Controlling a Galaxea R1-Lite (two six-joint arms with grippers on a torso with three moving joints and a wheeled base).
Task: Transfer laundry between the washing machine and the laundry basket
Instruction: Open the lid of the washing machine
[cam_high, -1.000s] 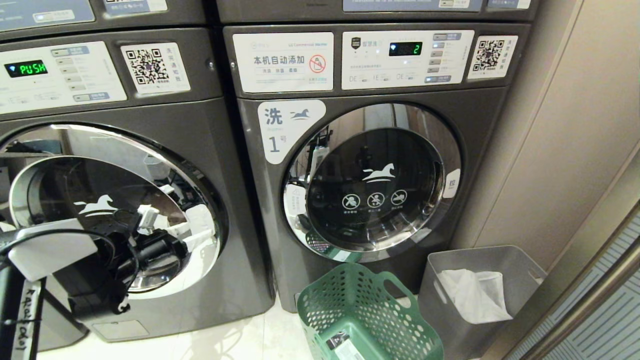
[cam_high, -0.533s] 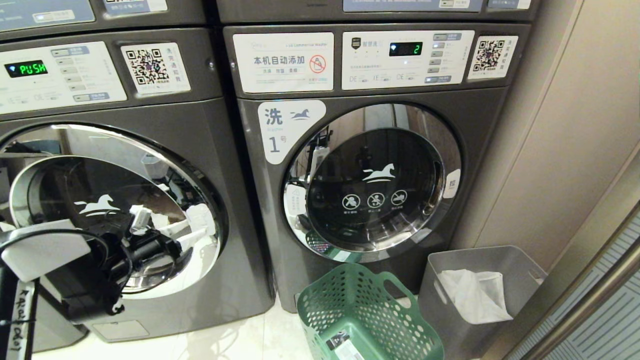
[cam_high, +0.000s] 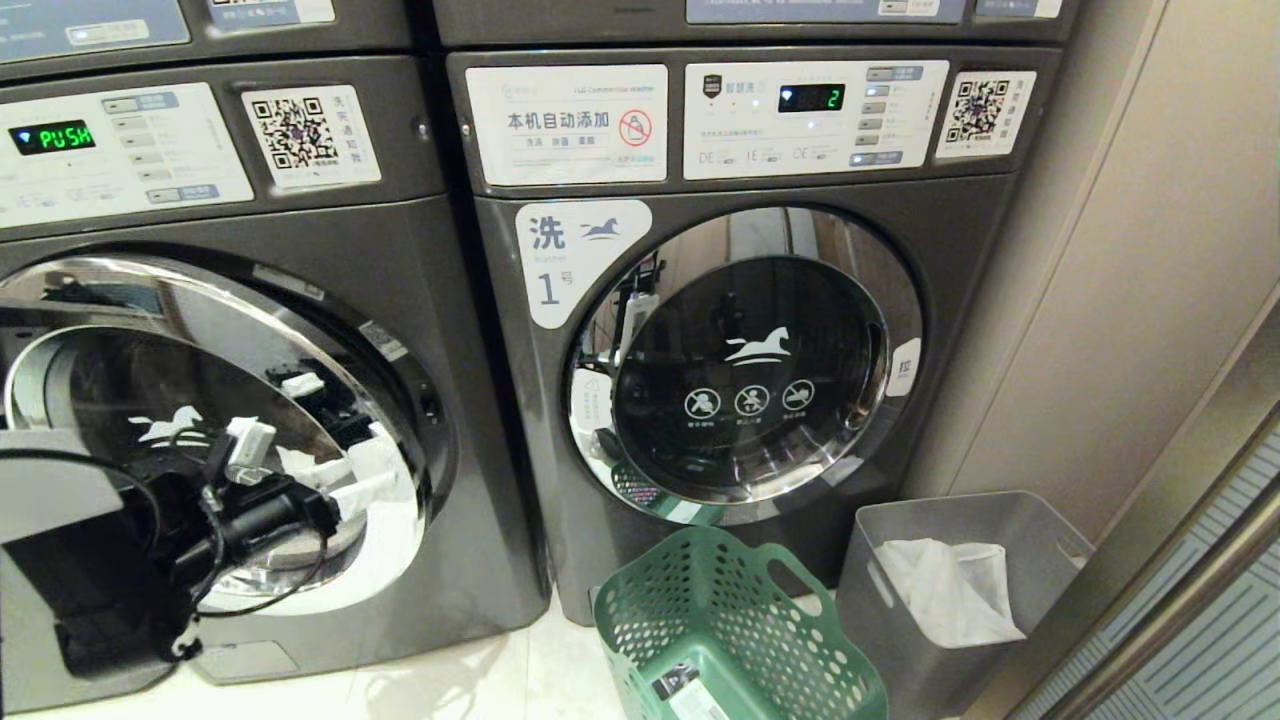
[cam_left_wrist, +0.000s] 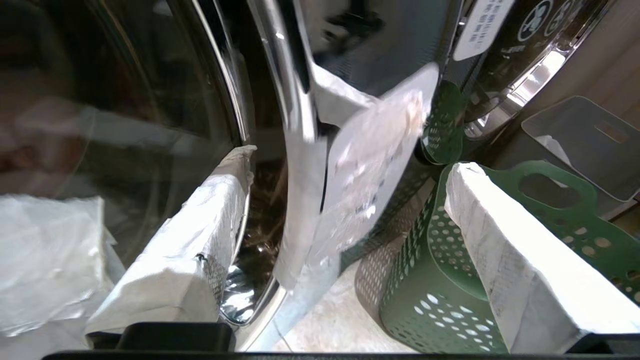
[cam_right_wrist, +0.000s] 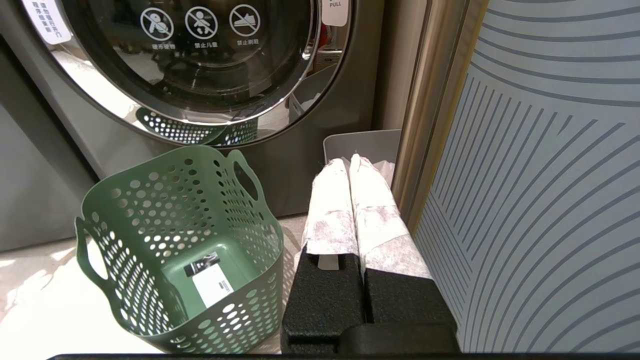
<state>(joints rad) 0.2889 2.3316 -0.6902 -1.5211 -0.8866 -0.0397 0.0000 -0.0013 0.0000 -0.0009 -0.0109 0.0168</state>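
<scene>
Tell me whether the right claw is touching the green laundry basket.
Apart. The right wrist view shows the right claw, shut, beside the laundry basket, with a strip of pale floor visible between the two.

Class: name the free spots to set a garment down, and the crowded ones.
Free: pale floor between the left washer and the green basket; the basket's inside, bare but for a label. Crowded: the grey bin, holding a white bag, close beside the basket.
</scene>
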